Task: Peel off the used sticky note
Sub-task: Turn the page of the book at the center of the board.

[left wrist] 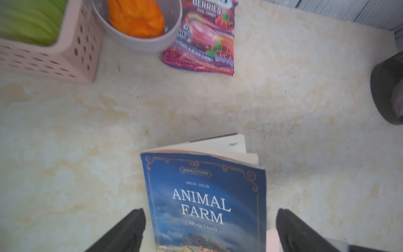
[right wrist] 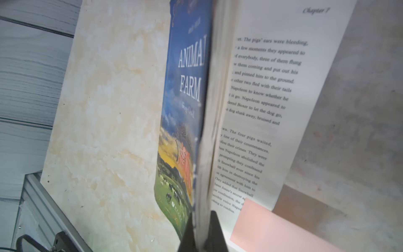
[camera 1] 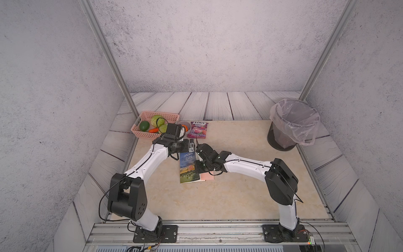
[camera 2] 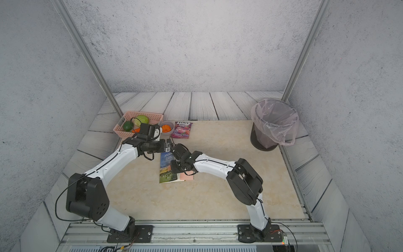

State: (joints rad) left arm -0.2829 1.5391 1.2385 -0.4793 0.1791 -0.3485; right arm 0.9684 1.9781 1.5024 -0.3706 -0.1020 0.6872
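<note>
The book (camera 1: 187, 168) "Animal Farm" lies mid-table, also seen in a top view (camera 2: 166, 168). My right gripper (right wrist: 201, 215) is shut on the book's (right wrist: 187, 87) cover and front pages at the open edge and holds them raised off a printed page. A pink sticky note (right wrist: 272, 229) sits on that page's lower corner and sticks out past the book in both top views (camera 1: 208, 176) (camera 2: 187, 177). My left gripper (left wrist: 210, 212) hangs open over the cover (left wrist: 205, 203), one finger on each side, touching nothing. A sliver of the note (left wrist: 271, 240) shows by one finger.
A pink basket (camera 1: 139, 131) of vegetables stands at the back left, with a grey bowl (left wrist: 139, 43) holding an orange vegetable and a candy bag (camera 1: 198, 129) beside it. A dark bin (camera 1: 290, 126) with a plastic liner stands at the back right.
</note>
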